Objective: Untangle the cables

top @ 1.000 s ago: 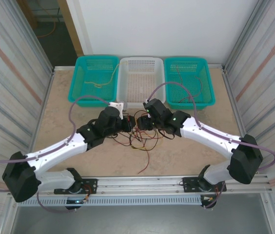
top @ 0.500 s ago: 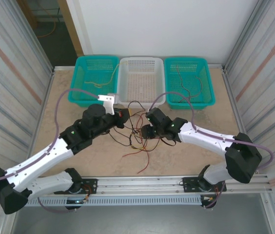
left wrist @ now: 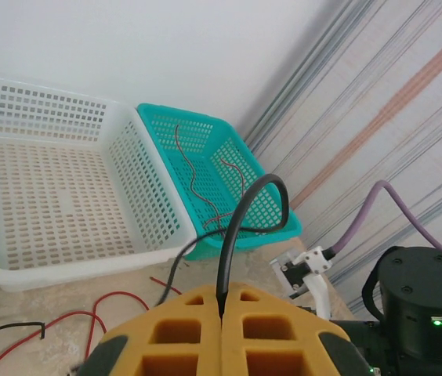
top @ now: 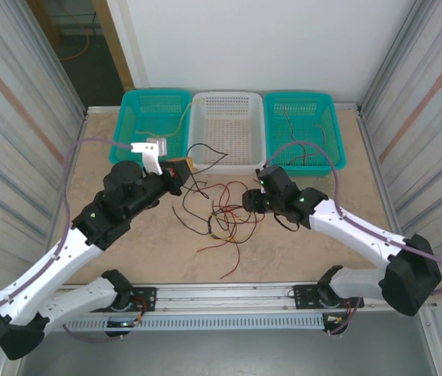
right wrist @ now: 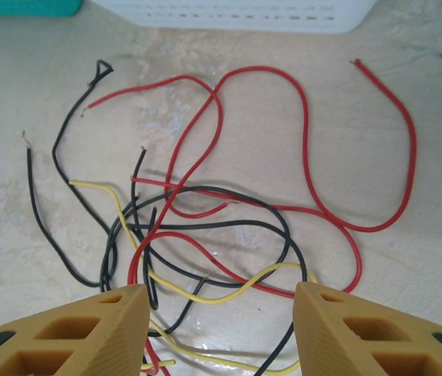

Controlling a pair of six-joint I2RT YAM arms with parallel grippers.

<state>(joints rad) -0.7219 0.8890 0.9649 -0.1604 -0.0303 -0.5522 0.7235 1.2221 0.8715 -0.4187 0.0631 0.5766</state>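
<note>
**Left claw** (left wrist: 222,304), closed. Its two yellow fingers (left wrist: 182,333) are pinching a black cable (left wrist: 240,211) at the seam where they are meeting. The cable is rising from the fingertips, arching over in a tight loop and dropping back toward the worktop (left wrist: 17,301). From above, the left claw (top: 182,166) is hanging just in front of the near left corner of the white basket (top: 229,97). The black cable (top: 202,144) is looping out from it over the basket's near edge, then trailing down to the heap.

**Right claw** (right wrist: 219,305), open. Its fingers are standing well apart and are pinching nothing. The cables are lying directly beneath the gap: red (right wrist: 306,149), black (right wrist: 39,215) and yellow (right wrist: 205,299) strands are crossing one another on the worktop. From above, the right claw (top: 252,200) is sitting at the right edge of the tangle (top: 222,218). Whether it is touching any strand cannot be told.

**Surroundings.** The tangle is lying between the two claws, nearer the right one. Three baskets are standing in a row along the far edge. The left teal basket (top: 121,129) is holding yellow strands. The right teal basket (top: 338,141) is holding thin red and dark strands.
</note>
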